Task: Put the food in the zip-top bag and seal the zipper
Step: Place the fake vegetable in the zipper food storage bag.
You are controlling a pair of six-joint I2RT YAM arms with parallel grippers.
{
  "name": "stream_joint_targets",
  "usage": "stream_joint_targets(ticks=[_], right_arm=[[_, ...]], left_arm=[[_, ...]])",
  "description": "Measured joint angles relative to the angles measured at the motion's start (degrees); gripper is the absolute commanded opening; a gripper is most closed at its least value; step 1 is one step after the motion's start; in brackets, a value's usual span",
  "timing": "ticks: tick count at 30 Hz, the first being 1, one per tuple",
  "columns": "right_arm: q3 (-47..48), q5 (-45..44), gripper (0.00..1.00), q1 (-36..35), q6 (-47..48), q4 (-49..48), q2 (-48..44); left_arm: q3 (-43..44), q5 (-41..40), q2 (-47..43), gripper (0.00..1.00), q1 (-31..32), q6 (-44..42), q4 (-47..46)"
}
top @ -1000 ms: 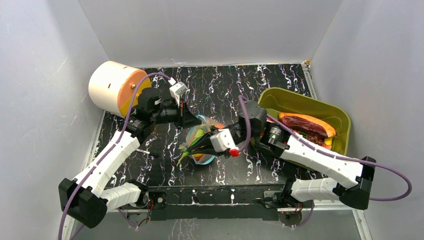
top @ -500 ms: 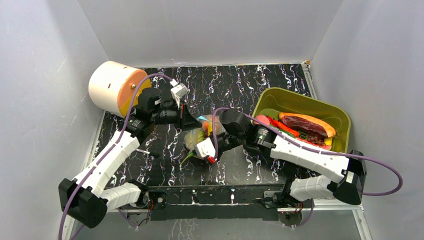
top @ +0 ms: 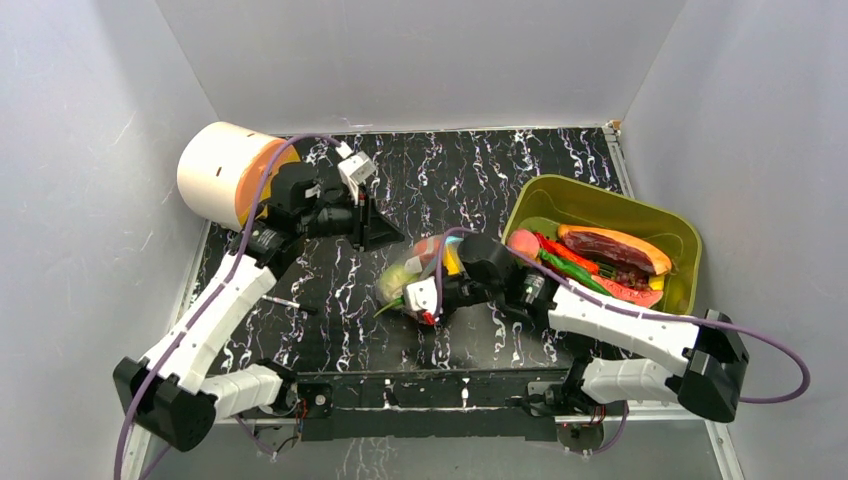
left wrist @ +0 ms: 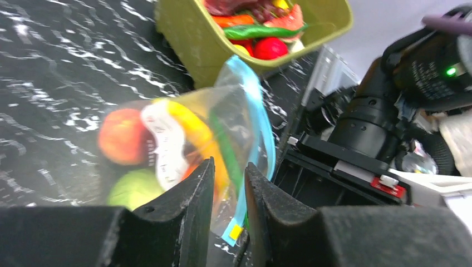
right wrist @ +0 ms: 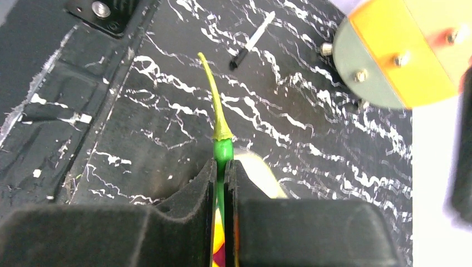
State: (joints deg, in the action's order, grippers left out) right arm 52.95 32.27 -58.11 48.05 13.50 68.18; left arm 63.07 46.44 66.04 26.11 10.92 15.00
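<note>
The zip-top bag (top: 415,268) lies mid-table, holding a peach, a green cabbage and yellow and orange pieces of the food. In the left wrist view the bag (left wrist: 183,139) shows its blue-teal zipper (left wrist: 259,111) on the right edge. My right gripper (top: 403,295) is shut at the bag's lower end. A green pepper (right wrist: 221,146) is clamped between its fingers (right wrist: 222,167), stem poking out past the tips. My left gripper (top: 392,240) sits at the bag's far-left side, jaws a narrow gap apart (left wrist: 229,167), the zipper's end showing in the gap.
The olive-green bin (top: 545,195) at the right holds more toy food; it also shows in the left wrist view (left wrist: 189,39). A white and orange cylinder (top: 225,175) lies at the far left. A small black-and-white stick (right wrist: 253,41) lies near the front left.
My right gripper has swung round to the bag's lower end and dragged the bag slightly right. My left gripper has turned and lifted a little at the bag's far edge.
</note>
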Motion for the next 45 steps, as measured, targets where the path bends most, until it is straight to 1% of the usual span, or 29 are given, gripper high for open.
stream_joint_targets(ticks=[4, 6, 8, 11, 13, 14, 18, 21, 24, 31, 38, 45], right_arm=[[-9.3, -2.2, 0.00, 1.9, -3.9, -9.2, -4.1], [-11.7, -2.3, 0.00, 3.0, -5.5, -12.8, -5.1], [-13.1, -2.5, 0.00, 4.6, -7.7, -16.9, -5.3], [-14.6, -2.6, 0.00, 6.5, -10.4, -22.9, -5.4], [-15.9, -2.9, 0.00, 7.4, -12.6, -27.0, -5.4], [-16.6, -2.9, 0.00, 7.7, -13.6, -28.7, -5.5], [-19.5, -2.7, 0.00, 9.1, -17.2, -34.4, -5.9], [-20.8, -2.2, 0.00, 10.8, -19.9, -37.5, -6.5], [-21.0, -1.9, 0.00, 12.1, -21.7, -39.5, -6.7], [-22.7, -1.0, 0.00, 13.7, -24.6, -43.2, -7.8], [-24.4, -0.6, 0.00, 14.4, -25.9, -45.1, -8.8], [-24.7, -0.6, 0.00, 15.2, -26.8, -45.9, -9.4]], left_arm=[[0.6, -8.9, -4.6, 0.33, 0.0, -1.9, 1.3], [0.2, -12.1, -8.3, 0.34, 0.0, -3.2, 1.2], [-1.5, -13.5, -12.6, 0.35, 0.0, -4.9, 0.9], [-6.0, -12.5, -18.2, 0.37, 0.0, -8.5, 0.0], [-12.2, -9.9, -22.5, 0.37, 0.0, -11.2, -1.1], [-13.1, -9.5, -22.9, 0.37, 0.0, -11.5, -1.1], [-22.3, -5.4, -25.6, 0.40, 0.0, -13.2, -4.9], [-27.2, -3.3, -26.0, 0.43, 0.0, -13.6, -8.3], [-30.2, -2.1, -25.7, 0.45, 0.0, -13.8, -12.6], [-34.0, 1.1, -20.4, 0.50, 0.0, -12.1, -24.7], [-37.9, 1.4, -18.4, 0.52, 1.7, -10.9, -35.1], [-39.7, 0.3, -17.4, 0.54, 3.9, -13.6, -37.8]])
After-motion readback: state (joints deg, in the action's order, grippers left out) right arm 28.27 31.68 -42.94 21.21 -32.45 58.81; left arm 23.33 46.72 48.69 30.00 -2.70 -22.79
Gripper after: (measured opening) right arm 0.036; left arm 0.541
